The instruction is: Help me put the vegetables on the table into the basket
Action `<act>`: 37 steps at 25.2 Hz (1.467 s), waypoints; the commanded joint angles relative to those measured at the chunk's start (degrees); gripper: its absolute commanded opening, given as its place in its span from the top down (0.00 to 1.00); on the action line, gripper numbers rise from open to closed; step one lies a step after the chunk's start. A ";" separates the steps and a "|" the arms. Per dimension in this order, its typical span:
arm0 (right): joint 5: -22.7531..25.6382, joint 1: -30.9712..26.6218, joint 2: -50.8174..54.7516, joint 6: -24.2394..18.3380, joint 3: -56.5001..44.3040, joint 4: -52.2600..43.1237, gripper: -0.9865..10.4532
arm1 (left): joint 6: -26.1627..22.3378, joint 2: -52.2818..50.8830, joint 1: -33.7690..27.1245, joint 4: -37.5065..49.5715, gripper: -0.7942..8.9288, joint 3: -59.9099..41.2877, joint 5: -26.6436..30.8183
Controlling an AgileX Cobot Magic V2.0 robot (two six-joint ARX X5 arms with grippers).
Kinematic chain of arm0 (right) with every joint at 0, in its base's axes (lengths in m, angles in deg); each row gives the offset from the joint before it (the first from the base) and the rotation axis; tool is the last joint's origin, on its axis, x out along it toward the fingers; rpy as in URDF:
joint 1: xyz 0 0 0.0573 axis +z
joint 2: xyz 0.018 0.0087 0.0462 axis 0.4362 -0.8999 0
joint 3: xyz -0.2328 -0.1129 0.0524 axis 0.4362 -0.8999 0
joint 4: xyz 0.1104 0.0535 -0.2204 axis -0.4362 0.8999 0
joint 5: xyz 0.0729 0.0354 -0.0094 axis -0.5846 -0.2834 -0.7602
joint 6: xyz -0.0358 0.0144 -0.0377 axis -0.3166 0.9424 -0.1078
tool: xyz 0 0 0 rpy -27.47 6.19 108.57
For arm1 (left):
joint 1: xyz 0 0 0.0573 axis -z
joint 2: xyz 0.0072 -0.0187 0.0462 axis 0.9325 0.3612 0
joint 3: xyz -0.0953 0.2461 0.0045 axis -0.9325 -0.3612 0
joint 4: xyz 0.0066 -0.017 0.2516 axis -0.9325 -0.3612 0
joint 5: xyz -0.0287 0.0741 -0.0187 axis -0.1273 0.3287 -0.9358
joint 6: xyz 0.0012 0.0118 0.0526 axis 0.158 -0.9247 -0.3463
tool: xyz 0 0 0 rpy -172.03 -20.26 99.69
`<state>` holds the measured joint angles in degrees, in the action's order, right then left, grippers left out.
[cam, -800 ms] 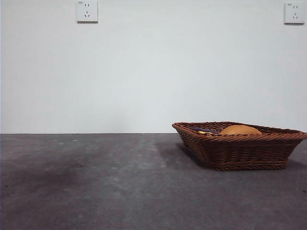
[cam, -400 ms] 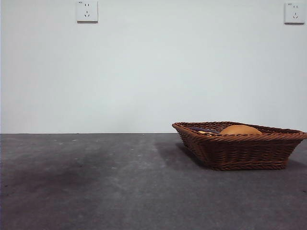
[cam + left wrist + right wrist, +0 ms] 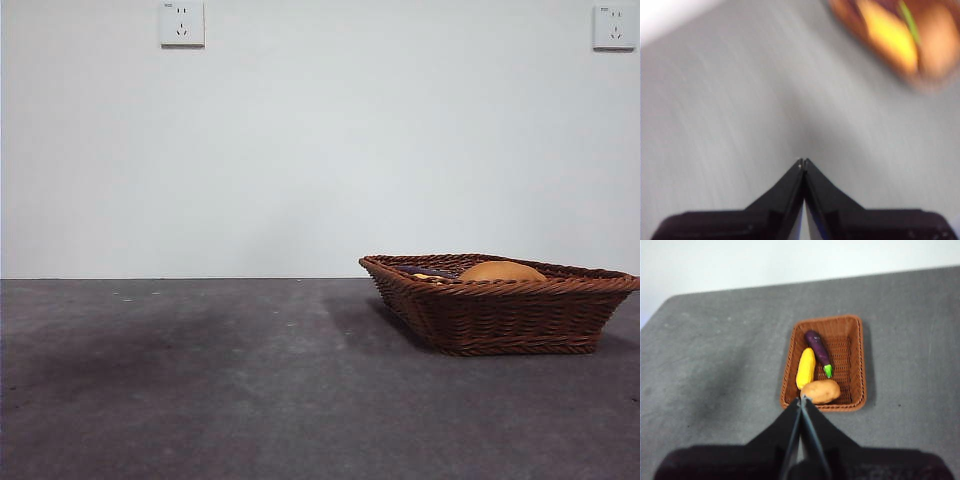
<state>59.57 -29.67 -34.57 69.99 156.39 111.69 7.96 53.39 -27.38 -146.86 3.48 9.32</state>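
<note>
The brown wicker basket point(image 3: 500, 305) point(image 3: 850, 340) stands on the dark grey table point(image 3: 200, 380) at the right. Inside it lie the yellow corn cob point(image 3: 806, 367), the purple eggplant point(image 3: 817, 345) with its green stem, and the brown potato point(image 3: 820, 391) point(image 3: 500, 271). My right gripper point(image 3: 801, 399) is shut and empty, high above the table, well short of the basket. My left gripper point(image 3: 803, 161) is shut and empty above bare table; its view is blurred, with the basket point(image 3: 850, 20) and the vegetables in it off to one side. Neither arm shows in the front view.
A white wall point(image 3: 320, 150) with two sockets point(image 3: 182, 23) rises behind the table's far edge. Bare grey table surface stretches left of the basket.
</note>
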 commanded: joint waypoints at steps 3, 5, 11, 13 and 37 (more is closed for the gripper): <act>0.13 0.07 -4.57 0.52 -0.24 1.42 0.91 | -12.94 -7.15 -11.54 19.15 0.92 -9.20 -15.13; 0.13 0.07 -7.04 0.52 -0.24 1.42 0.91 | -15.19 -10.82 -16.48 24.92 0.92 -15.15 -20.98; 0.15 0.07 -16.31 0.50 -0.17 1.40 0.91 | -16.87 -27.56 -31.12 41.81 0.92 -41.22 -23.76; 0.39 0.04 -20.61 0.46 -0.17 1.40 0.91 | -16.04 -33.62 -34.38 47.32 0.92 -51.04 -26.25; 11.54 0.00 -41.57 0.44 -0.15 -24.72 0.91 | -4.87 -54.16 -41.27 50.03 0.92 -76.06 -21.99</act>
<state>71.04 -29.67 -75.93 70.18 156.39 87.19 2.53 -0.62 -68.45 -97.27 -72.01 -12.87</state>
